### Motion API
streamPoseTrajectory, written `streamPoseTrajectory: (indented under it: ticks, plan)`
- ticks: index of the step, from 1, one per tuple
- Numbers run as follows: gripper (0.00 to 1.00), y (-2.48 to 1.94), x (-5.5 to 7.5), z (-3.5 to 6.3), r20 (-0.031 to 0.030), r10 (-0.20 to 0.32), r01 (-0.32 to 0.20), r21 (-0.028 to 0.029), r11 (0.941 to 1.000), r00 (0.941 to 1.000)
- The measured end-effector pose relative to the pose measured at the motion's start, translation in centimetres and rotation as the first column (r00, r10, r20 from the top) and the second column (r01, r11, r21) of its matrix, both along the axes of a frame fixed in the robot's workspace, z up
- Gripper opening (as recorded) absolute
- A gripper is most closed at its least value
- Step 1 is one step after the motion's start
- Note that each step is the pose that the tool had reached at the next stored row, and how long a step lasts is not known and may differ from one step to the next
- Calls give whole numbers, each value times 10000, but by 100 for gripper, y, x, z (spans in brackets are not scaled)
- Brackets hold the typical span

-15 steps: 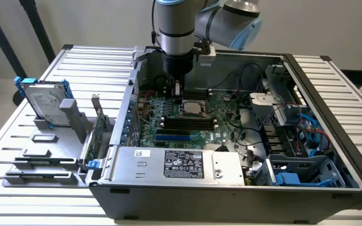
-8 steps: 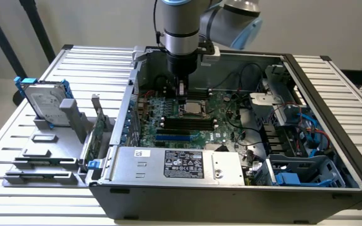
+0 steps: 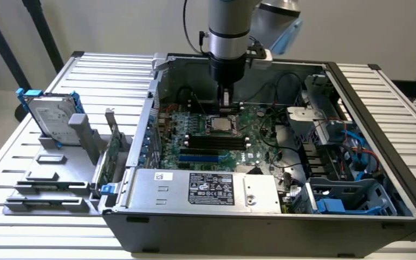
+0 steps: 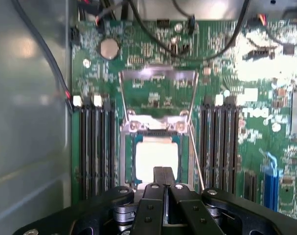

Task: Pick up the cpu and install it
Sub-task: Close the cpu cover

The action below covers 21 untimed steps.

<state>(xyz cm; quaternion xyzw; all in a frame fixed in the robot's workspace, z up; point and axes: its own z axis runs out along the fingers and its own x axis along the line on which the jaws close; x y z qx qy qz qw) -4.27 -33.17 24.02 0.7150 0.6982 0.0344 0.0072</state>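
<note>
The cpu (image 4: pixel 157 155), a small square chip with a bright silver top, lies flat in the socket of the green motherboard (image 4: pixel 153 58). It also shows in the exterior view as the cpu (image 3: pixel 221 124) at the middle of the board inside the open computer case (image 3: pixel 266 219). The socket's metal load frame (image 4: pixel 158 73) stands flipped open beyond it. My gripper (image 4: pixel 163 175) hangs just above the cpu's near edge, fingers pressed together with nothing between them. From outside, the gripper (image 3: pixel 226 106) points straight down over the socket.
Black memory slots (image 4: pixel 97 147) flank the socket on both sides, and black cables (image 4: pixel 197 44) loop across the board's far end. A power supply (image 3: pixel 204 189) fills the case front. A hard drive with blue rails (image 3: pixel 52 120) and a green card (image 3: pixel 110 154) stand outside on grey holders.
</note>
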Motion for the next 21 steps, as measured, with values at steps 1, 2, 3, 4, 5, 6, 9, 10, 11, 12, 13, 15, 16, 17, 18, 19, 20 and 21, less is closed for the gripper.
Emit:
streamPoseTrajectory:
  ticks: [1,2,3,4,5,6,9,10,11,12,13,15,16,17,18,19,20,21]
  plan:
    - [11,0,45,22,-7,-1,1,8,10000,10000]
    - [11,0,90,44,-14,0,0,16,10000,10000]
    - [11,0,135,67,-22,-2,2,23,10000,10000]
    - [11,0,179,93,-31,0,0,27,10000,10000]
    - [11,0,225,118,-38,0,0,34,10000,10000]
    - [11,0,271,145,-45,-1,1,41,10000,10000]
    - [11,0,410,227,-70,1,0,58,10000,10000]
    - [11,0,455,254,-77,-1,1,64,10000,10000]
    - [11,0,500,281,-85,0,0,69,10000,10000]
    - [11,0,545,307,-91,0,1,76,10000,10000]
    - [11,0,590,329,-98,0,0,83,10000,10000]
    - [11,0,679,350,-107,4,-3,94,10000,9999]
    - [11,0,729,351,-109,9,-8,102,9999,9999]
    - [11,0,774,352,-109,11,-10,108,9999,9999]
    - [11,0,819,352,-110,16,-14,114,9999,9999]
    - [11,-1,863,352,-110,18,-17,119,9999,9999]
    - [11,-1,905,351,-110,25,-24,123,9999,9999]
    - [11,-1,939,345,-110,33,-32,130,9999,9999]
